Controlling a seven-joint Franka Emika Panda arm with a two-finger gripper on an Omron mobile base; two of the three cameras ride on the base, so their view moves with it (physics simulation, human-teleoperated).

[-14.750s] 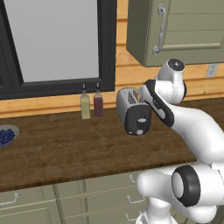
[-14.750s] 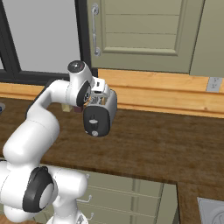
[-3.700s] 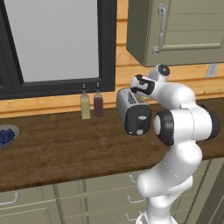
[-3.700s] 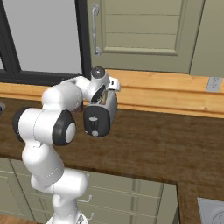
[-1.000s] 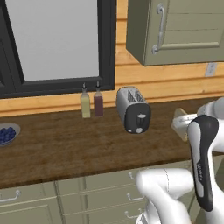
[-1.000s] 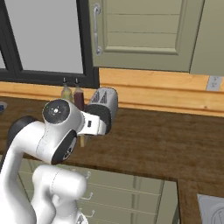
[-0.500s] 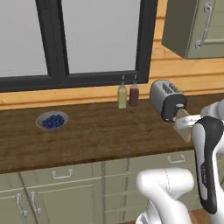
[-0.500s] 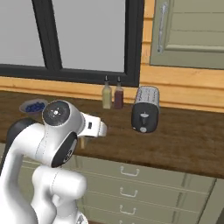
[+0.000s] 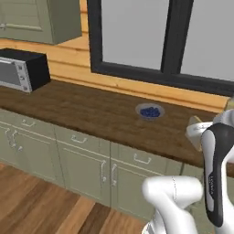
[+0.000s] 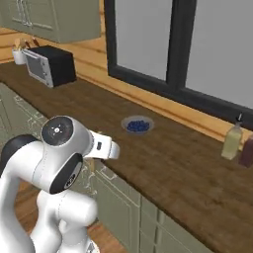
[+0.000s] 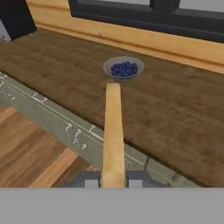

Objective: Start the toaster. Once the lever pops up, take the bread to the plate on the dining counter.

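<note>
Clamped on the bread [image 11: 113, 135], my claw [image 11: 113, 178] pinches the thin tan slice edge-on in the hand view, above the worktop's [image 11: 183, 118] front edge. Left base view: grey bowl [image 9: 150, 111] of blue berries sits mid-worktop, boxy black microwave [image 9: 23, 69] at its left end.

The bread [image 11: 113, 131], a thin pale-tan slice seen edge-on, sits clamped in the hand [image 11: 113, 178].

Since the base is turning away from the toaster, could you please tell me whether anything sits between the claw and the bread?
Nothing does: the claw is already shut on the bread, held edge-on above the worktop edge. The plate isn't visible, so the route there can't be judged.
</note>
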